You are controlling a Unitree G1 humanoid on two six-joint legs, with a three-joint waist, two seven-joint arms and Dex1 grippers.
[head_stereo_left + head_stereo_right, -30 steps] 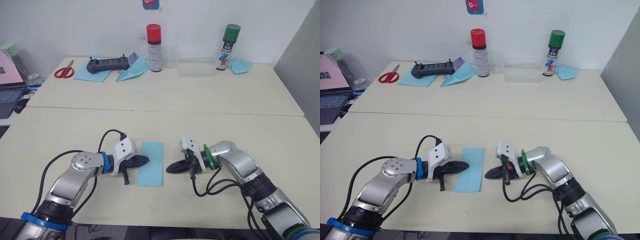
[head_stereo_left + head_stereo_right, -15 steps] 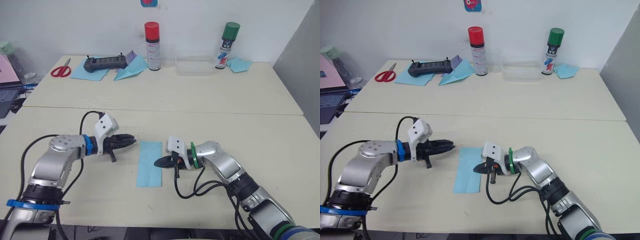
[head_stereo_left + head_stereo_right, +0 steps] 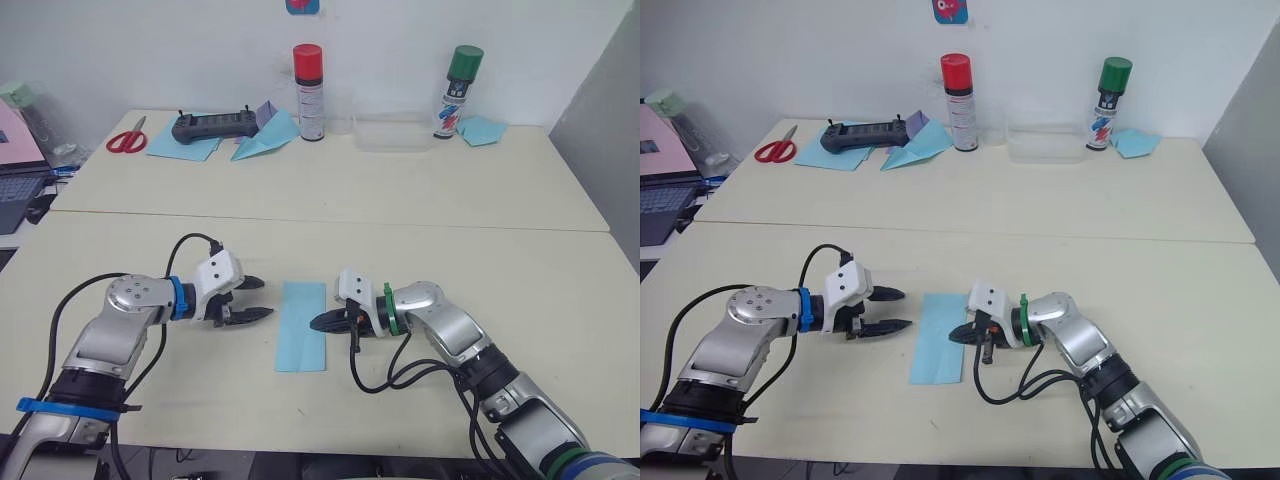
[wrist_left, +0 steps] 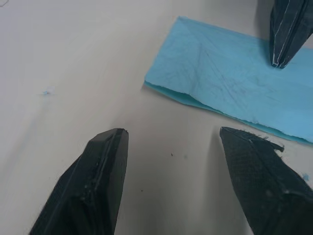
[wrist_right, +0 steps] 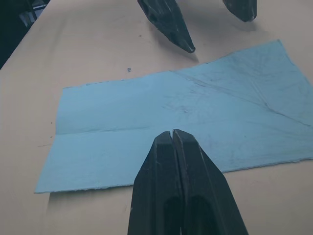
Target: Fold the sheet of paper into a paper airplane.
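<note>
The sheet of paper (image 3: pixel 302 326) lies flat on the near table as a narrow light-blue rectangle with diagonal crease lines, its layered edge toward my left gripper (image 4: pixel 230 93). My left gripper (image 3: pixel 265 299) hovers just left of the sheet with its fingers open and nothing between them, a small gap short of the paper's edge. My right gripper (image 3: pixel 314 324) is shut, and its tip is over the sheet's right side (image 5: pixel 173 133), seemingly touching the paper.
On the far table stand a red-capped spray can (image 3: pixel 308 82), a green-capped can (image 3: pixel 459 82) and a clear plastic box (image 3: pixel 390 134). Scissors (image 3: pixel 127 141), a black controller (image 3: pixel 213 127) on flat blue sheets, a bigger blue dart (image 3: pixel 264 143) and a teal scrap (image 3: pixel 482 130) lie there too.
My left gripper has come off the sheet's left edge and opened its fingers. The right gripper's tip has slid left onto the paper's right side.
</note>
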